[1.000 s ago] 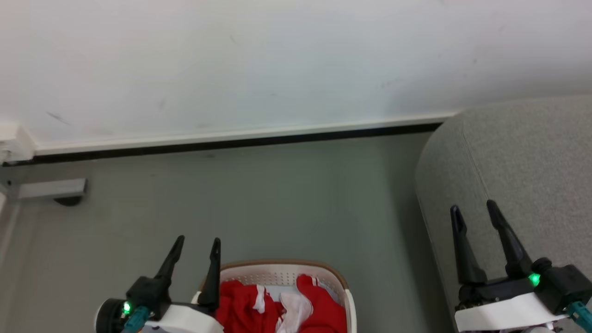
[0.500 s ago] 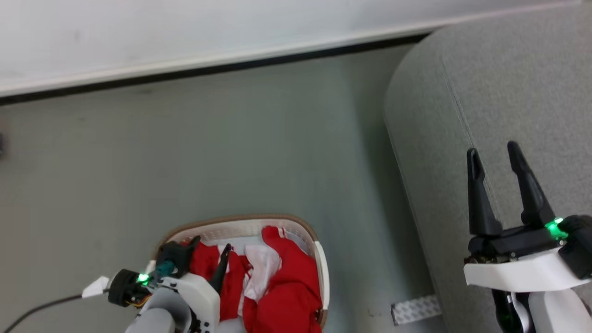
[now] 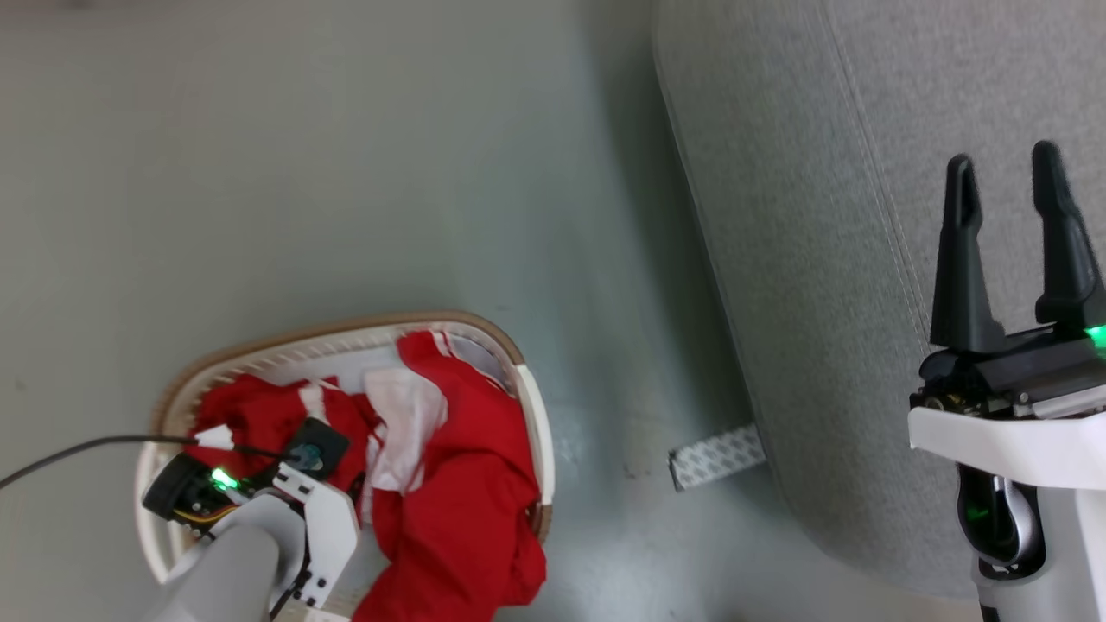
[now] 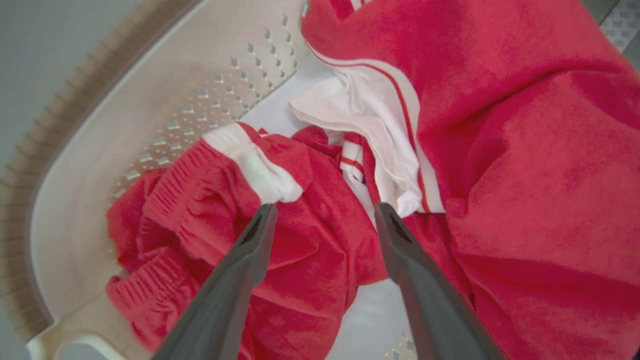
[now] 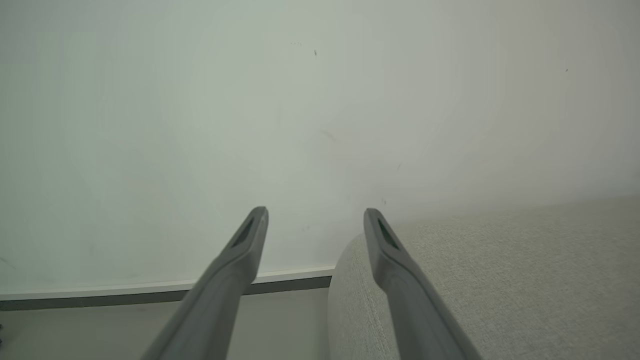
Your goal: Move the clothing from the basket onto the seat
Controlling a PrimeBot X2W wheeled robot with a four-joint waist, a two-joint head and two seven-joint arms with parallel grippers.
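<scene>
Clothing-wise, your bright red fabric garment with white panels [image 4: 525, 150] is bunched up inside the rounded white plastic laundry basket with the brown rim [image 3: 346, 326], and one fold looks to hang over the rim on the seat side. Your left tool [image 4: 325, 207] is down in the basket with its fingers spread and nothing pinched, tips right at a red fold between a white cuff and the white panel. I'd sink a touch deeper and close on that thick red bunch, not the thin cuff, so more fabric comes up in one go. Lift straight up till the trailing part clears the rim, otherwise the basket will probably drag or tip. Your right tool [image 3: 1002, 155] is spread and empty, hovering over the large grey woven-fabric seat [image 3: 795, 216]. Between basket and seat it's bare grey-green floor [image 3: 389, 173] with a strip of pale tape [image 3: 717, 455] by the seat's rounded edge, so the swing across looks open. Just come in above that edge.
</scene>
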